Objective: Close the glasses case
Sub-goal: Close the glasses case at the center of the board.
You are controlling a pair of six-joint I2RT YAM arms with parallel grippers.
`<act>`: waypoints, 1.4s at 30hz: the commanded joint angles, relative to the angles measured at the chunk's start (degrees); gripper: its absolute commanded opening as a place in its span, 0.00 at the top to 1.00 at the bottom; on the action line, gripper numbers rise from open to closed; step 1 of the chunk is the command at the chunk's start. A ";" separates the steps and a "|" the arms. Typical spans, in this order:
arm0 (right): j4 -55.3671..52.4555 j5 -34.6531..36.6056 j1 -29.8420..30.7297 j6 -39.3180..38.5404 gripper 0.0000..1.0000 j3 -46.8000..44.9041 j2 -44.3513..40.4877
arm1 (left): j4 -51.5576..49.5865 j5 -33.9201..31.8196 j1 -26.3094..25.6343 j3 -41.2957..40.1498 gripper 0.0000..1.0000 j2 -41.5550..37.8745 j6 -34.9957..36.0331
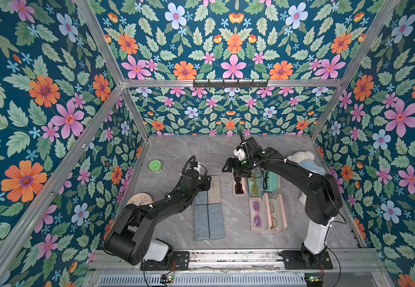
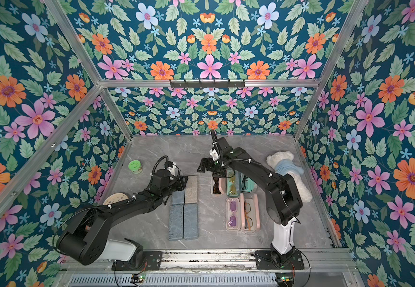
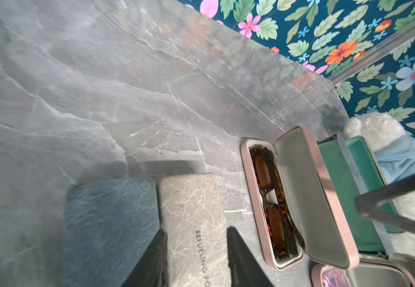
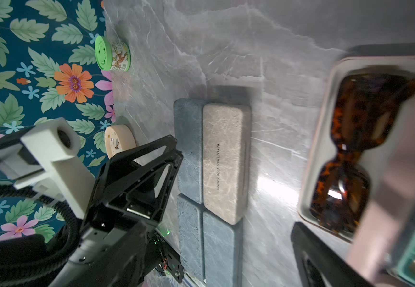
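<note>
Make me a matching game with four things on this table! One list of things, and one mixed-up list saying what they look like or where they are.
Things:
1. tortoiseshell sunglasses
2. beige glasses case
3. teddy bear
4. jar

Clues:
a. shut, with letters printed on it
b. has a bright green lid
c. lying in the open pink case
d. white, dressed in light blue

Pairs: 1-c, 2-a, 3-d, 4-b.

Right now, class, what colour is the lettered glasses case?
Lettered case: marbled beige, best in the left wrist view.
</note>
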 commanded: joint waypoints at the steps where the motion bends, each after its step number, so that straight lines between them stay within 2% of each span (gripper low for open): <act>1: 1.78 -1.05 -2.23 -2.89 0.09 -4.25 -3.68 | 2.46 4.47 -0.83 1.52 0.56 1.92 1.03; 8: 2.51 -2.22 -5.05 -7.63 0.15 -10.60 -7.62 | -2.09 8.40 -3.75 9.15 0.50 9.14 1.54; 17: 5.51 -4.00 -6.25 -10.45 0.24 -13.50 -6.58 | -14.39 5.20 -6.57 21.59 0.51 17.91 4.15; 30: 10.82 -2.07 -6.26 -12.85 0.31 -17.93 -7.00 | -15.91 5.39 -6.75 29.88 0.57 26.16 4.44; 34: 13.73 -2.04 -6.26 -12.51 0.38 -19.84 -7.97 | -14.98 5.97 -6.93 30.08 0.58 27.53 4.47; 42: 16.62 -2.11 -6.22 -11.27 0.45 -21.24 -6.20 | -14.44 6.44 -7.37 30.84 0.61 29.18 4.70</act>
